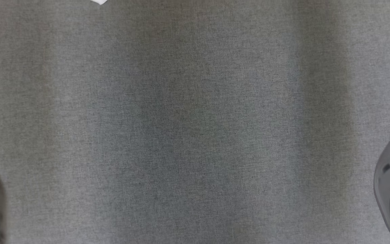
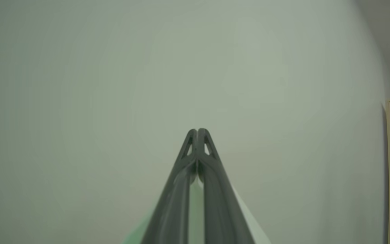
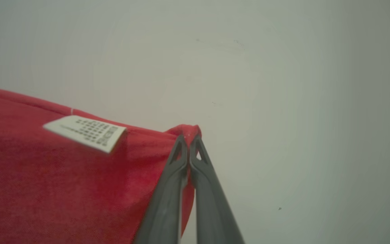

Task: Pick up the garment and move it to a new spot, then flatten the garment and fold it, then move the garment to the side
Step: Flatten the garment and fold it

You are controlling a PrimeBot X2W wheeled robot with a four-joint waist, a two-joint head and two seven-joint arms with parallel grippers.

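Pinch on a hemmed corner: the right gripper (image 3: 190, 139) is clamping the red garment (image 3: 63, 183) with its jaws fully together.

In the right wrist view the cloth is spreading away from the fingertips toward 8 o'clock. Its stitched edge is running off toward 10 o'clock, with a white label (image 3: 86, 133) lying just inside that edge. It is looking soft, light and limp, so it is likely sagging wherever it is unsupported. The doubled hem is probably the firmest hold, and a second pinch further along that edge would help spread it. Its long axis is running out of frame and I cannot tell it. The left gripper (image 2: 197, 130) is pointing at a pale wall (image 2: 113, 84), jaws pressed together, and pale cloth is showing between the fingers.
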